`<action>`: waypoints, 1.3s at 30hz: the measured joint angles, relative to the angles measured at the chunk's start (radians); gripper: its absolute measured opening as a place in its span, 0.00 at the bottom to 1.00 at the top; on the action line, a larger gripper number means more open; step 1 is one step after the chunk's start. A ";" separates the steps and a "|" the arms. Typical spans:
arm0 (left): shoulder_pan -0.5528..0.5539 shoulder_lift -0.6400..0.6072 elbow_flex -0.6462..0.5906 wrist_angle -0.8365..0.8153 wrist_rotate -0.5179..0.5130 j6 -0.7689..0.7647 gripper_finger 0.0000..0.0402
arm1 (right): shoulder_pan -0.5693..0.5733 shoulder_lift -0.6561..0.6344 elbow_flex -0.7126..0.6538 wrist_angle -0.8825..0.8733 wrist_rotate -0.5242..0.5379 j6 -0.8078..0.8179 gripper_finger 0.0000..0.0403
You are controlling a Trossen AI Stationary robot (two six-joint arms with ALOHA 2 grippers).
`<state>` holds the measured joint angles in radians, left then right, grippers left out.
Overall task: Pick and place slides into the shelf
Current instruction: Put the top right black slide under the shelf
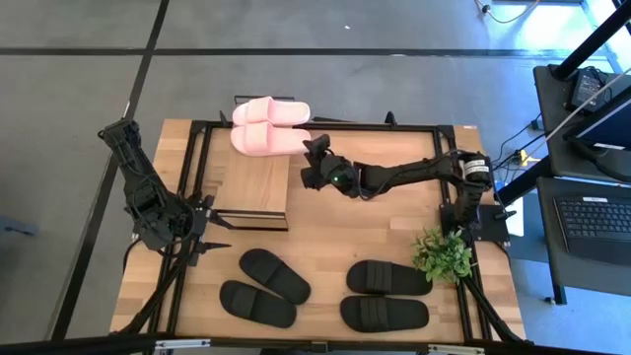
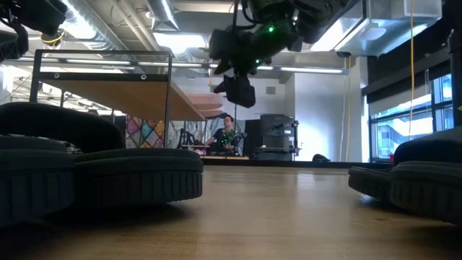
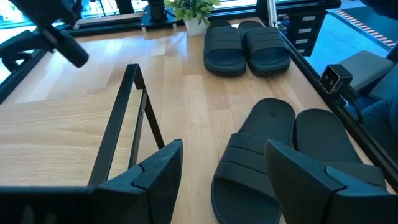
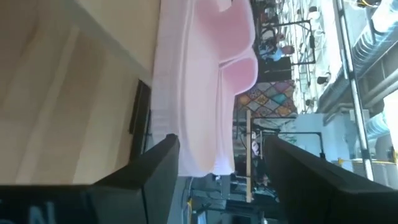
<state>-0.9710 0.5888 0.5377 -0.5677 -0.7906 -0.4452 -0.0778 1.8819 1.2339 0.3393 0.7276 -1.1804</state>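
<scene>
Black slides (image 1: pixel 264 287) lie low in the frame on the counter (image 1: pixel 335 232); I see my left pincer (image 1: pixel 209 235), open, nearer them. Right pincer (image 1: pixel 315 146), open, faces the pink pair (image 1: pixel 268 125) on the shelf (image 1: pixel 252 185).

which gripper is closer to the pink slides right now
The right gripper. It hangs open just beside the pink slides at the shelf's far end. The left gripper waits open at the shelf's near left corner, farther away.

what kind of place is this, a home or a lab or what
Most likely a robotics lab or open workshop, not a home: exposed ceiling ducts, a concrete floor, and a side desk with a laptop beside the wooden table.
</scene>
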 joint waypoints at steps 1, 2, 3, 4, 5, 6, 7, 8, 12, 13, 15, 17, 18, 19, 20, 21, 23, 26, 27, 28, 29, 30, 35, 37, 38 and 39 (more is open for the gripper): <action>0.000 0.000 0.000 0.000 0.001 -0.001 0.54 | 0.006 -0.003 0.000 -0.001 -0.006 0.004 0.58; 0.000 0.000 0.000 0.000 0.007 -0.008 0.54 | 0.012 -0.007 0.000 -0.001 -0.010 0.011 0.58; 0.000 0.000 0.000 0.000 0.017 -0.018 0.54 | 0.018 -0.011 0.000 -0.013 -0.012 0.023 0.58; 0.000 0.000 0.000 0.000 0.026 -0.022 0.54 | 0.024 -0.014 0.000 -0.014 -0.013 0.030 0.58; 0.000 0.000 0.000 0.000 0.034 -0.024 0.54 | 0.030 -0.017 0.000 -0.013 -0.012 0.046 0.58; 0.000 0.000 0.000 0.000 0.040 -0.024 0.54 | 0.035 -0.024 0.000 -0.022 -0.013 0.064 0.58; 0.000 0.000 0.000 0.000 0.044 -0.023 0.54 | 0.042 -0.031 0.000 -0.029 -0.014 0.091 0.58; 0.000 0.000 0.000 0.000 0.044 -0.024 0.54 | 0.050 -0.039 0.000 -0.024 -0.014 0.121 0.58; 0.000 0.000 0.000 0.005 0.045 -0.024 0.54 | 0.089 -0.074 0.001 -0.051 -0.013 0.263 0.58; 0.000 0.000 0.000 0.004 0.045 -0.024 0.54 | 0.101 -0.080 0.001 -0.067 -0.014 0.297 0.58; 0.000 0.000 0.000 0.005 0.045 -0.023 0.54 | 0.126 -0.089 0.001 -0.102 -0.014 0.354 0.58; 0.000 0.000 0.000 0.005 0.045 -0.024 0.54 | 0.150 -0.096 0.001 -0.148 -0.014 0.395 0.58; 0.000 0.000 0.000 0.005 0.045 -0.023 0.54 | 0.161 -0.096 0.001 -0.162 -0.014 0.411 0.58; 0.000 0.000 0.000 0.005 0.045 -0.023 0.54 | 0.172 -0.096 0.001 -0.178 -0.014 0.422 0.58; 0.000 0.000 0.000 0.005 0.045 -0.020 0.54 | 0.179 -0.096 0.001 -0.185 -0.014 0.432 0.58; 0.000 0.000 0.000 0.004 0.045 -0.018 0.54 | 0.185 -0.096 0.001 -0.189 -0.014 0.438 0.58; 0.000 0.000 0.000 0.004 0.045 -0.017 0.54 | 0.196 -0.097 0.001 -0.202 -0.014 0.441 0.58; 0.000 0.000 0.000 0.004 0.045 -0.016 0.54 | 0.210 -0.097 0.000 -0.226 -0.014 0.451 0.58; 0.000 0.000 0.000 0.004 0.045 -0.016 0.54 | 0.215 -0.097 0.000 -0.228 -0.013 0.477 0.58; 0.000 0.000 0.000 0.004 0.045 -0.016 0.54 | 0.222 -0.097 0.000 -0.233 -0.012 0.508 0.58; 0.000 0.000 0.000 0.004 0.045 -0.016 0.54 | 0.229 -0.097 0.000 -0.249 -0.012 0.539 0.58; 0.000 0.000 0.000 0.004 0.045 -0.016 0.54 | 0.239 -0.097 0.000 -0.264 -0.013 0.571 0.58; 0.000 0.000 0.000 0.004 0.045 -0.016 0.54 | 0.299 -0.097 0.000 -0.305 -0.014 0.671 0.58; 0.000 0.000 0.000 0.004 0.045 -0.016 0.54 | 0.324 -0.097 0.000 -0.301 -0.014 0.695 0.58; 0.000 0.000 0.000 0.004 0.045 -0.016 0.54 | 0.336 -0.097 0.000 -0.297 -0.014 0.713 0.58; 0.000 0.000 0.000 0.004 0.045 -0.016 0.54 | 0.347 -0.097 0.000 -0.293 -0.014 0.738 0.58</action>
<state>-0.9710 0.5888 0.5381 -0.5636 -0.7452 -0.4610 0.2689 1.7851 1.2339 0.0462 0.7139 -0.4420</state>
